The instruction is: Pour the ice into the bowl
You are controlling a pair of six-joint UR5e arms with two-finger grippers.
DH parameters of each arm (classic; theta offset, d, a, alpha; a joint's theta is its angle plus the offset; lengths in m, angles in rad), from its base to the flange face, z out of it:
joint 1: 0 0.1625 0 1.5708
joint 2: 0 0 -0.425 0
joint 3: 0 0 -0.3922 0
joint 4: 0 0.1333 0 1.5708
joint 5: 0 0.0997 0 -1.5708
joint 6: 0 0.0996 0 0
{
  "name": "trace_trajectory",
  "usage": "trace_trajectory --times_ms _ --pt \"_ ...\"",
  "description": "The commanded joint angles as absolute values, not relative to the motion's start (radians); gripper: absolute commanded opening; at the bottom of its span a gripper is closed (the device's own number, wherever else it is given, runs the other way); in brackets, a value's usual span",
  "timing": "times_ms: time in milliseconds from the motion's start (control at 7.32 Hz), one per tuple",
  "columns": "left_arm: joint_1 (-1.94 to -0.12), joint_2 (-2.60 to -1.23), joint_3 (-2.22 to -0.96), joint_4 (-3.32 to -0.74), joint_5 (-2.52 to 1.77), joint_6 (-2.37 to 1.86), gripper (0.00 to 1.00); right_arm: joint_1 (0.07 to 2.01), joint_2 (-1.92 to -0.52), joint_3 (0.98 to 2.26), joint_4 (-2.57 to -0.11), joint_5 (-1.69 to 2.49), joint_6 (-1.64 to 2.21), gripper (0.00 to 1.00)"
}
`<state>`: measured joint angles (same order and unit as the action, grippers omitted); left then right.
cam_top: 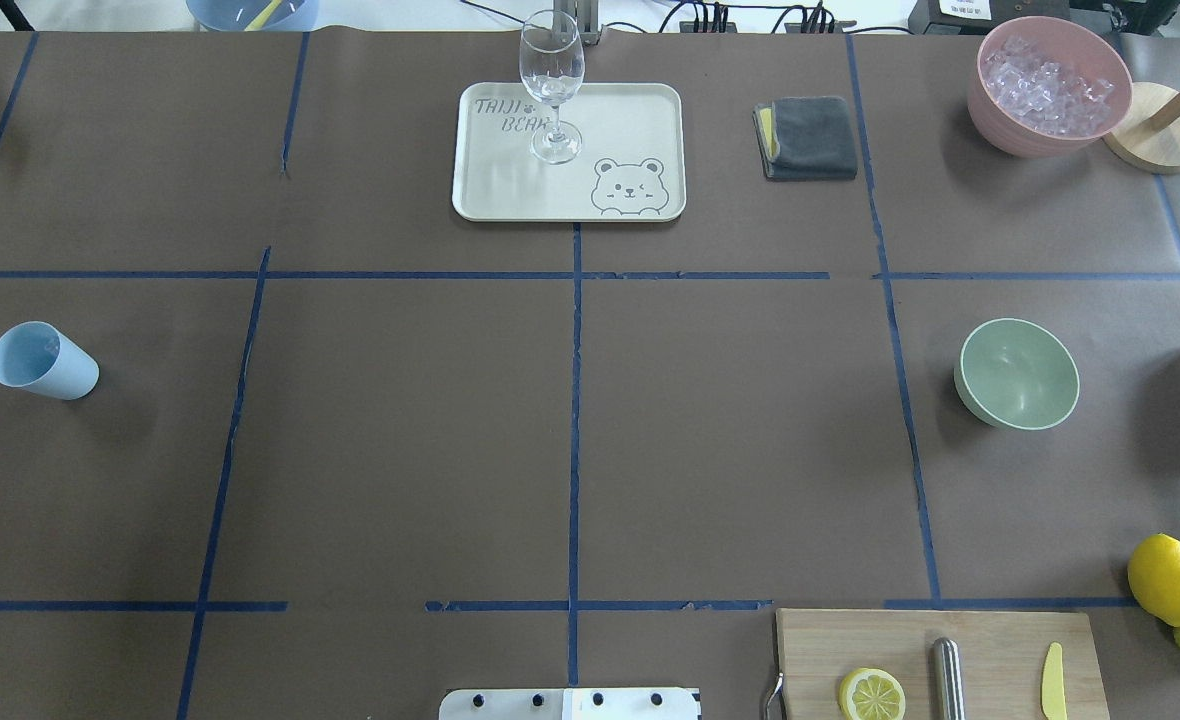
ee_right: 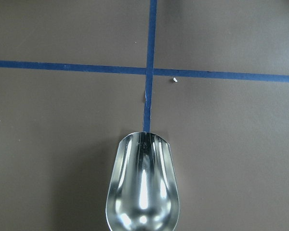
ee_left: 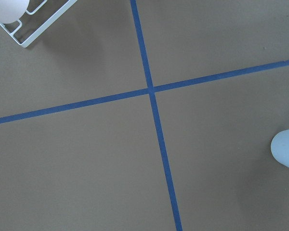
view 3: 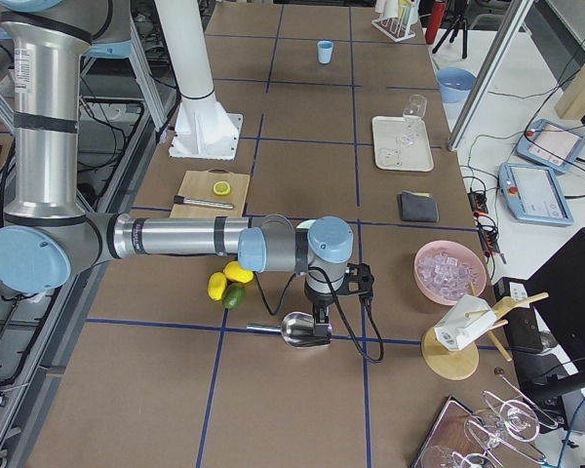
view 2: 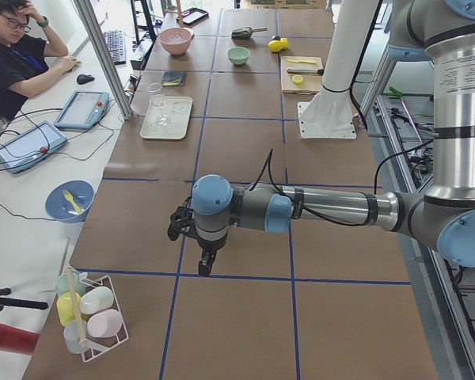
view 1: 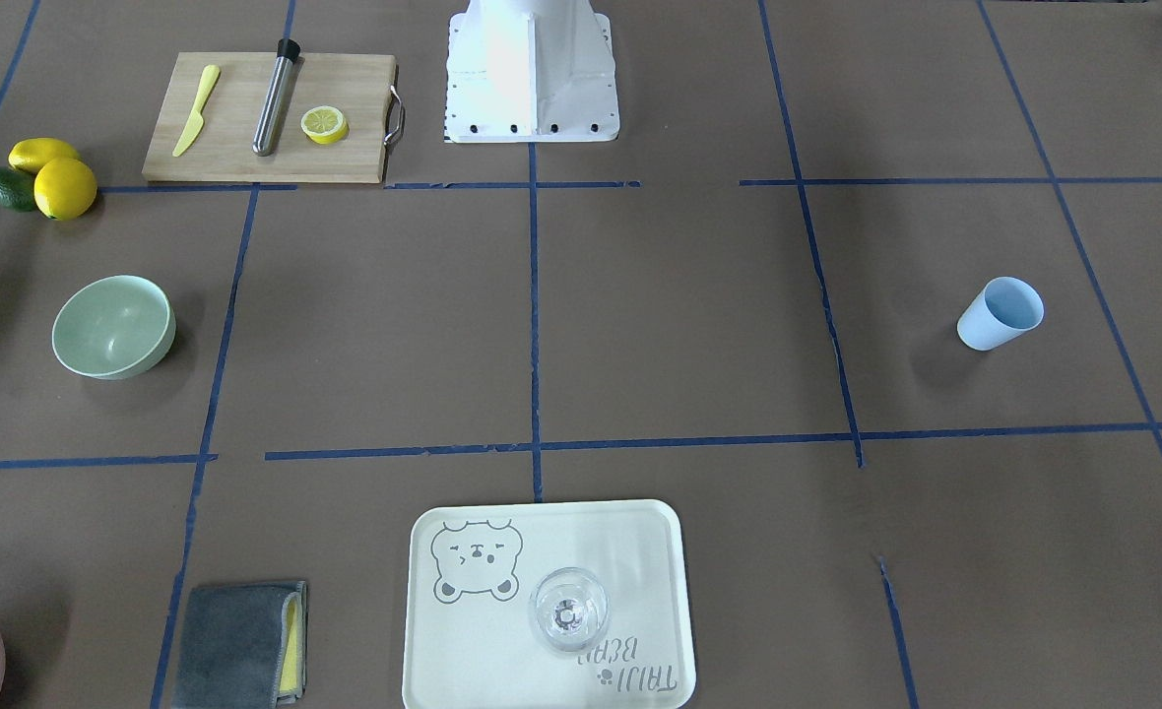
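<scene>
Right gripper sits low over the table at the robot's right end, right at a metal scoop; holding nothing, but can't tell how wide the fingers are; scoop pan is bare shiny metal in the wrist view. Left gripper hangs over the opposite end, pointing down near a tape line; its opening can't be read either (only the side view catches it).

Surface: long table under brown paper, gridded with blue tape; white robot base at one long edge; operator at a desk with tablets along the other.

Counts:
- one bowl
- one light blue cup
- one wine glass upright on one cream tray
- one folded grey cloth
- one pink container of pale ice
- one cutting board carrying one yellow knife, one steel rod and one lemon half
- two whole lemons plus one dark green fruit touching them

Bowl stands upright, mint green, toward the table's middle from the right gripper, near it but apart; well apart from the left gripper, at the other end.
</scene>
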<state>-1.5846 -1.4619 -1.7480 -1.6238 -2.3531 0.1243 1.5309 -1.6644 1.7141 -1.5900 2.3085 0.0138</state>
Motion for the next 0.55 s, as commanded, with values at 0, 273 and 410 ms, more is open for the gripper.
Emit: trace_trajectory --times_ms 0,273,410 --pt "-1.585 -1.463 -1.752 -1.623 -2.356 0.123 1.0 1.529 -1.664 1.713 -1.589 2.309 0.015 1.0" --pt "-1.583 -1.463 -1.744 -1.623 -2.353 0.123 1.0 1.519 -1.664 1.713 -1.589 2.309 0.017 1.0" --pt "-1.583 -1.463 -1.741 -1.624 -2.353 0.12 1.0 1.519 -1.663 1.713 -1.588 2.309 0.015 1.0"
